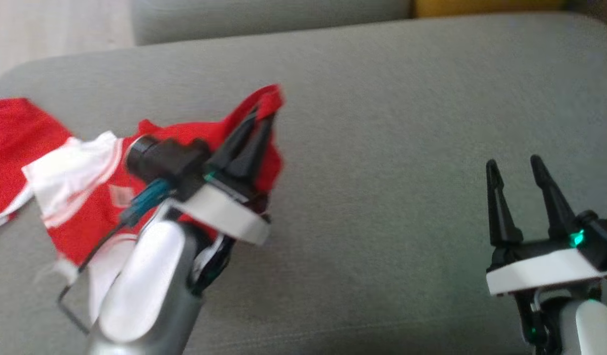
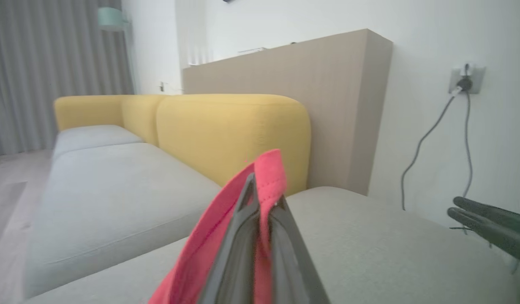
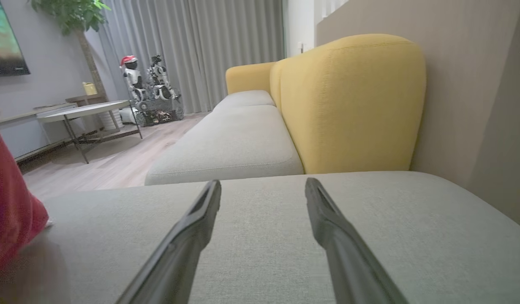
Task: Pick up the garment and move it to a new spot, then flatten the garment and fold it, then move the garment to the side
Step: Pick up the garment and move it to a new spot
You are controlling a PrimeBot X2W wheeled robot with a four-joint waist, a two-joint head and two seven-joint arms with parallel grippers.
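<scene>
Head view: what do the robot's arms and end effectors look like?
Silver-white forearms, white wrist collars. The left end effector and right end effector: two long tapering black fingers each. A black cable and blue connector at the left wrist; green light on the right.

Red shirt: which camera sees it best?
The head view: most of the red garment shows on the cushion, one edge pinched by the left gripper. The left wrist view gives the pinched hem; the right wrist view catches a red patch at its left edge.
</scene>
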